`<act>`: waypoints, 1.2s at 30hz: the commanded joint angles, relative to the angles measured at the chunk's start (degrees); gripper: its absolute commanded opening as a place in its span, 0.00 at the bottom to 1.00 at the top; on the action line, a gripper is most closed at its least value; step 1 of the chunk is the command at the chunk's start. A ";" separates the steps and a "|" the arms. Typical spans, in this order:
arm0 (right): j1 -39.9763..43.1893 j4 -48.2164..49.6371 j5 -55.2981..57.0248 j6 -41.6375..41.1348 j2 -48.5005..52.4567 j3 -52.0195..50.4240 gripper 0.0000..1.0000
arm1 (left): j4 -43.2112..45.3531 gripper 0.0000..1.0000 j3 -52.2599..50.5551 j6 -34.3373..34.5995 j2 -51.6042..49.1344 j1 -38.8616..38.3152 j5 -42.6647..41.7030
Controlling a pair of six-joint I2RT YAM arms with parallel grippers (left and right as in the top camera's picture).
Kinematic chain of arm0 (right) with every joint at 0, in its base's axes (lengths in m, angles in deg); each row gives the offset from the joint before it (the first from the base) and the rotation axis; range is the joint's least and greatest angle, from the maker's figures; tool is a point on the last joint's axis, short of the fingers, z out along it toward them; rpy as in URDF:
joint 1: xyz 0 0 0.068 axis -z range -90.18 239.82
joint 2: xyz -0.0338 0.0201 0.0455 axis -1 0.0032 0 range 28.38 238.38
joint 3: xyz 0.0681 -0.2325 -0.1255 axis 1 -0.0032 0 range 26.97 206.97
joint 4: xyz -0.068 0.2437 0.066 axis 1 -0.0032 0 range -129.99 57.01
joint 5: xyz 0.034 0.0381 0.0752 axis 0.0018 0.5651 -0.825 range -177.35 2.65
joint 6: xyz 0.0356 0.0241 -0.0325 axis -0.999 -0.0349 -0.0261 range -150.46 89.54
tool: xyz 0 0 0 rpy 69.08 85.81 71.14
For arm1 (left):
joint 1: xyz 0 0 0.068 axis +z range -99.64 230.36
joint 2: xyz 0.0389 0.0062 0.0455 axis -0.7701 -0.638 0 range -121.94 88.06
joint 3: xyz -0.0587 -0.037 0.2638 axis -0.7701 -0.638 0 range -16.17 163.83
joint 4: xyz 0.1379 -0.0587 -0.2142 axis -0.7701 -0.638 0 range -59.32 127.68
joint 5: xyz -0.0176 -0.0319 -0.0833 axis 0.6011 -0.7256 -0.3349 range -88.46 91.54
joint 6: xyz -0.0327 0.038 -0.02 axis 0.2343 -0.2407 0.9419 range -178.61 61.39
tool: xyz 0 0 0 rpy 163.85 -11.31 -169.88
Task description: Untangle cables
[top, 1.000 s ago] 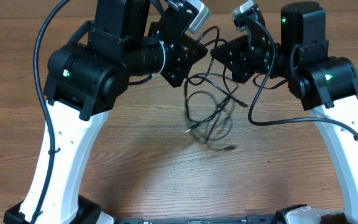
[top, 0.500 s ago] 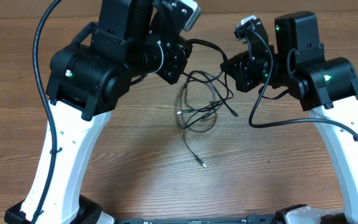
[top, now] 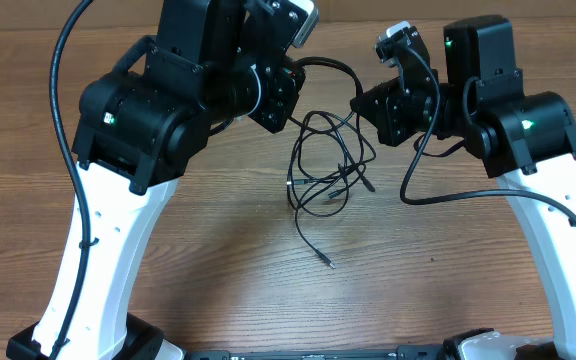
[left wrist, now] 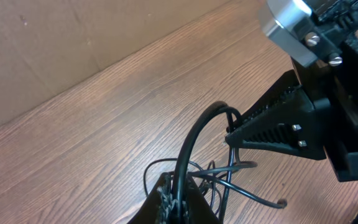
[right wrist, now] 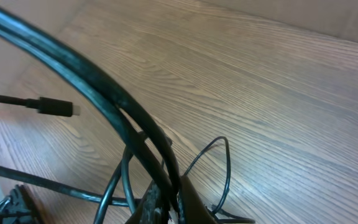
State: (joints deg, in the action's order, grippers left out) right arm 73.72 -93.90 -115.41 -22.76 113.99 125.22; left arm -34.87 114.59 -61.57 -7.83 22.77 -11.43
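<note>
Left jaws clenched on cables (left wrist: 191, 146), one cord arching up out of them. Right jaws pinched on cables too; thick cords cross close, hiding much of right wrist view. Jaws face each other, near, not touching. Tangled loops spread between them over table (top: 218, 250). One loose plug end (top: 326, 262) trails toward front.

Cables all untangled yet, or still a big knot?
Not yet. Done: one loose end of the cables hangs free above the table. In hand: the left gripper and right gripper each pinch a strand. Left: between them the cables cross and tangle.
</note>
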 commanded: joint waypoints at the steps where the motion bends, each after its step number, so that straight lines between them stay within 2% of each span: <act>1: 0.72 0.90 -3.19 0.35 -0.52 0.44 0.04 | -0.07 0.06 1.07 0.85 1.49 0.68 1.31; 6: 0.72 1.05 -8.15 0.37 -0.50 0.44 0.04 | -0.07 0.06 1.07 0.85 1.49 0.68 1.31; 10: 0.72 2.23 -7.87 0.35 -0.50 0.44 0.16 | -0.07 0.06 1.07 0.83 1.49 0.68 1.33; 12: 0.72 3.06 -6.82 0.33 -0.50 0.44 0.33 | -0.07 0.06 1.07 0.83 1.49 0.68 1.31; 18: 0.72 2.84 -5.05 0.33 -0.50 0.44 0.37 | 0.00 0.06 1.07 0.83 1.49 0.68 -0.44; 23: 0.68 1.70 -5.03 0.35 0.04 0.39 0.52 | 1.60 0.06 1.09 0.81 1.51 0.68 -5.18; 26: 0.68 2.34 -5.03 0.35 1.09 0.39 0.55 | 2.69 0.06 1.09 0.79 1.53 0.68 -7.65; 31: 0.68 4.63 -5.03 0.35 2.99 0.39 0.54 | 2.93 0.06 1.09 0.79 1.53 0.68 -9.57; 32: 0.68 5.07 -5.03 0.35 3.32 0.39 0.49 | 2.93 0.06 1.09 0.79 1.53 0.68 -9.57; 33: 0.68 5.46 -5.03 0.33 3.76 0.39 0.42 | 2.93 0.06 1.09 0.79 1.53 0.68 -9.57; 34: 0.68 5.66 -5.03 0.33 4.02 0.39 0.31 | 2.93 0.06 1.09 0.79 1.53 0.68 -9.57; 36: 0.68 5.66 -4.92 0.31 4.52 0.39 0.04 | 2.91 0.06 1.09 0.79 1.53 0.68 -9.46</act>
State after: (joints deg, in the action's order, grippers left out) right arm 74.14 -88.50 -120.54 -22.69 117.61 125.22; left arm -32.54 114.59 -61.55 -7.81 23.14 -19.28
